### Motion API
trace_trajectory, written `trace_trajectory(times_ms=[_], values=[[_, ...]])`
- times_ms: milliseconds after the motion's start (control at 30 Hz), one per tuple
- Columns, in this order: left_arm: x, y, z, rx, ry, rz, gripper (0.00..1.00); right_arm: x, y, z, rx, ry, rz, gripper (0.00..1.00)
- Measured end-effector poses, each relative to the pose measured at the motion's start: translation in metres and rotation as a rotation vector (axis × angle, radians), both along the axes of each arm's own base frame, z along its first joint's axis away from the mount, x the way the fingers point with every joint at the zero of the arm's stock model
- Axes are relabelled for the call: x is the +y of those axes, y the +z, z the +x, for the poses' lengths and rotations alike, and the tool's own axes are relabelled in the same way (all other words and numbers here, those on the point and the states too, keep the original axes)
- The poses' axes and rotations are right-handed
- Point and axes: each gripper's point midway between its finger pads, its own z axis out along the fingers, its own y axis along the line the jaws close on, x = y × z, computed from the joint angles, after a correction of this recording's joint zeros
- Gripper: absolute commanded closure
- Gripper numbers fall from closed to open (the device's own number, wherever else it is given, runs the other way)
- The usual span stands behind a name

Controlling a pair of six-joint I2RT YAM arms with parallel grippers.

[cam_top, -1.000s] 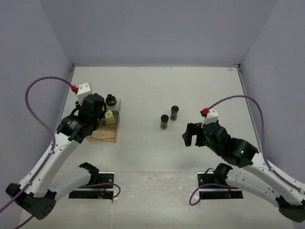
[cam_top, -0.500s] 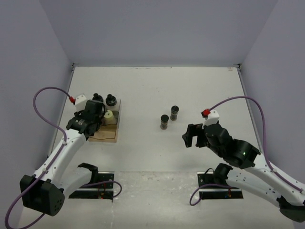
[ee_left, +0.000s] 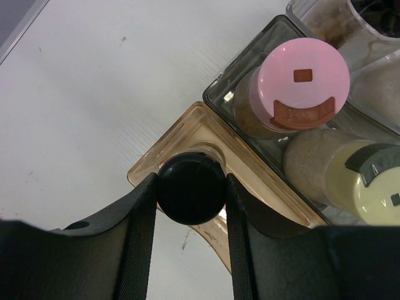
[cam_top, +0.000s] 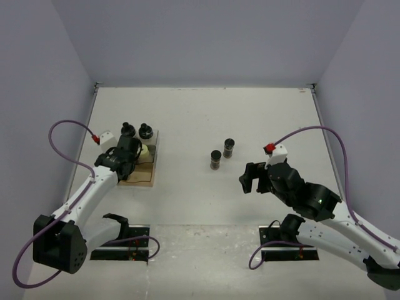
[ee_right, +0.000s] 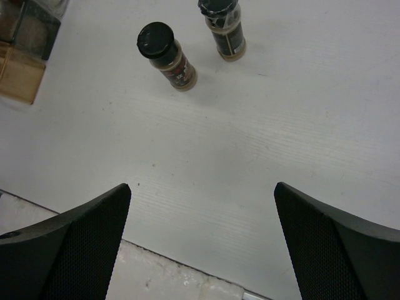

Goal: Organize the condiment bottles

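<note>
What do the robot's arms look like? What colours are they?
The left arm and right arm are each white tubes joined by black joints. A purple cable loops to a red plug on a small white box near each wrist. The jaws are black with a fine mesh texture. The right arm shows a green light.

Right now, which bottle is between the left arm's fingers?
The black-capped bottle, clamped at the amber corner of the rack; the pink-lidded bottle and cream-yellow bottle stand free.

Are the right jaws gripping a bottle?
No: the right jaws stand open and empty; the nearest black-capped bottle stands clear ahead of them.
</note>
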Motion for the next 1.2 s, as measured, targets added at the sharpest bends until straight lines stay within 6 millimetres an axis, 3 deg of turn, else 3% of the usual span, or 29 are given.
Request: trace_trajectory(times_ms=[167, 267, 300, 400, 600, 767, 900, 1000, 1100, 1200], values=[[0.004, 0.001, -0.001, -0.024, 0.029, 0.005, 0.63, 0.001, 0.0, -0.001, 0.001, 0.004, 0.002, 0.01], [0.004, 0.001, -0.001, -0.028, 0.032, 0.003, 0.32, 0.002, 0.0, -0.001, 0.002, 0.006, 0.004, 0.01], [0.003, 0.002, -0.001, -0.032, 0.033, 0.001, 0.16, 0.002, 0.0, -0.001, 0.003, 0.006, 0.005, 0.01], [0.003, 0.004, 0.002, -0.051, 0.03, -0.005, 0.07, 0.002, 0.0, -0.002, 0.003, 0.006, 0.004, 0.01], [0.0, 0.016, 0.002, -0.103, 0.024, -0.032, 0.0, 0.002, 0.0, -0.002, 0.003, 0.006, 0.004, 0.01], [-0.019, 0.057, 0.014, -0.254, -0.105, -0.123, 0.0, 0.003, -0.001, -0.002, 0.005, 0.008, -0.001, 0.01], [-0.068, 0.107, 0.042, -0.349, -0.353, -0.192, 0.0, 0.0, -0.002, 0.001, 0.003, -0.015, -0.008, 0.01], [-0.156, 0.129, 0.055, -0.351, -0.636, -0.194, 0.0, -0.006, -0.003, 0.002, 0.001, -0.053, -0.012, 0.01], [-0.235, 0.114, 0.05, -0.273, -0.857, -0.174, 0.0, -0.022, -0.001, 0.004, -0.013, -0.139, -0.004, 0.01], [-0.273, 0.079, 0.049, -0.169, -0.962, -0.127, 0.0, -0.047, 0.005, 0.004, -0.048, -0.263, 0.022, 0.01]])
